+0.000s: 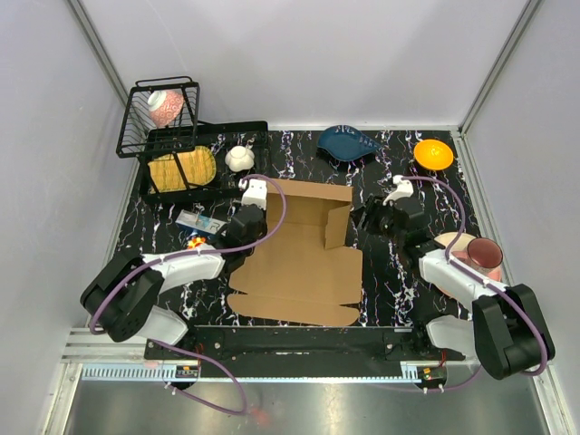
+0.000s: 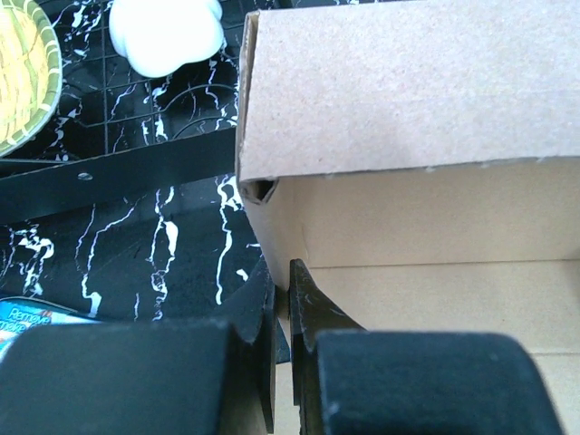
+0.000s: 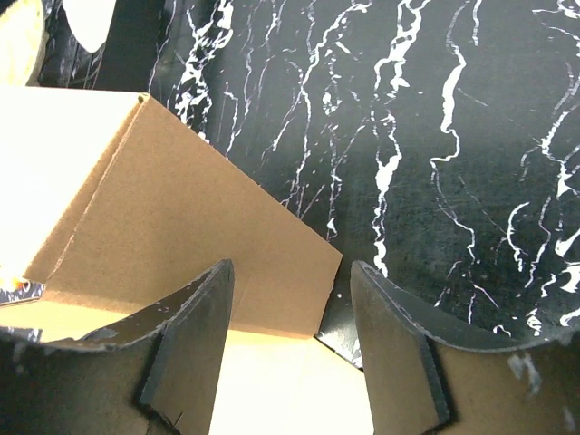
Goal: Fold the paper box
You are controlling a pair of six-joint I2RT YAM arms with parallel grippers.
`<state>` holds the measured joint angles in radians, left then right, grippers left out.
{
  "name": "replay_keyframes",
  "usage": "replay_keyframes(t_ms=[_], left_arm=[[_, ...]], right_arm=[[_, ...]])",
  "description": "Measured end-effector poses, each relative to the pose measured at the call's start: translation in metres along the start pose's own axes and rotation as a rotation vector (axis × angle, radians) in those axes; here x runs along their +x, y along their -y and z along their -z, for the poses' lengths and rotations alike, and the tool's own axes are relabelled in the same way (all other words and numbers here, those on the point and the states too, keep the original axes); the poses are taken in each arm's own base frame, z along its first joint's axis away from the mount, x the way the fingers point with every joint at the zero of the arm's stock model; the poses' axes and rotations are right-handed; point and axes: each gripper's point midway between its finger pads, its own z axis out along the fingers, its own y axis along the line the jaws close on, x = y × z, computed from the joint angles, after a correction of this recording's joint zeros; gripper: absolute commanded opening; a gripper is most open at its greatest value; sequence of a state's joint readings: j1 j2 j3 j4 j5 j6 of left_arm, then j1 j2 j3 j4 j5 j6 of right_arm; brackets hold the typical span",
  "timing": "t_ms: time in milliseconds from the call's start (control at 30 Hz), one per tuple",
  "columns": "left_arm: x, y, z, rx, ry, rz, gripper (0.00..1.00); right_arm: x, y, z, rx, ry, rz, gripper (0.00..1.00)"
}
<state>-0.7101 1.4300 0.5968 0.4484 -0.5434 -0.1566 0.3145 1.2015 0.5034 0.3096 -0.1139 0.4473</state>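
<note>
Brown corrugated cardboard, the paper box point(image 1: 304, 272), is laid in the middle of the black marbled table point(image 1: 390, 290), between the two arms. Its long axis runs from the near edge toward the far one. Its far wall point(image 1: 308, 192) and its right side flap point(image 1: 337, 225) are seen raised, while the near panels lie flat. The right gripper point(image 3: 290, 290) is held released, jaws well apart, just beside that raised flap, which lies straight ahead of it, toward the box's middle. Nothing is grasped there. The left gripper point(image 2: 283, 294) is clenched at the box's left edge, near the far wall's corner; whether a cardboard edge is pinched cannot be told. The right arm is judged the nearer for working the right side flap, and the left edge is better reached by the left arm.
</note>
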Motion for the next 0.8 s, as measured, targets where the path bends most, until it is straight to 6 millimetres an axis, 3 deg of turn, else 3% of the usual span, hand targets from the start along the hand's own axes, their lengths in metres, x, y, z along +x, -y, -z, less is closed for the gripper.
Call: replay_keyframes(t_ms=[333,800], left_arm=[[-0.001,-0.007,0.001,-0.02,-0.1,-0.054,0.0],[-0.001,0.0,0.004,0.029,-0.128,-0.074,0.0]], right_arm=[[0.007,-0.016,0.002,-0.036,-0.003,0.133,0.61],[0.017,-0.016,0.026,-0.003,-0.058,0.155,0.59]])
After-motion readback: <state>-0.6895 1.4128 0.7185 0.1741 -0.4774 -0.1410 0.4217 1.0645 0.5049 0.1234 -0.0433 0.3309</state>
